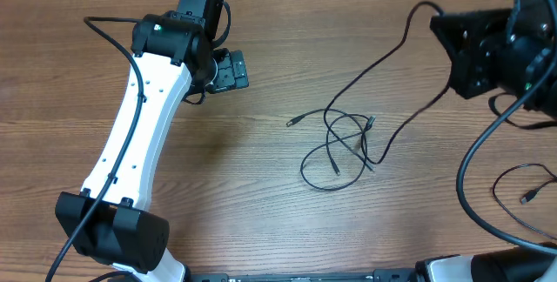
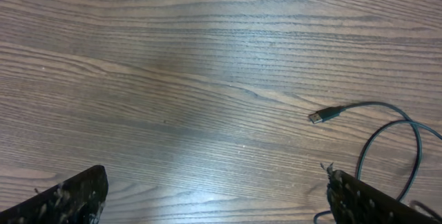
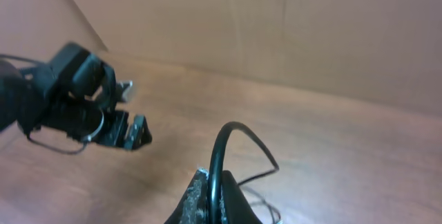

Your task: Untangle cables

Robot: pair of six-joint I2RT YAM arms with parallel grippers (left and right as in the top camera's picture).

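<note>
With the right gripper [image 3: 209,186] grasping a raised cable [image 3: 215,162], the open left gripper [image 2: 214,175] must next pin the plug [image 2: 319,117] just near-right of it.

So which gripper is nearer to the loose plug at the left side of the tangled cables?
Left. The left gripper sits just beyond the plug and to its left, fingers open. The right gripper is far off to the right, shut on a cable.
</note>
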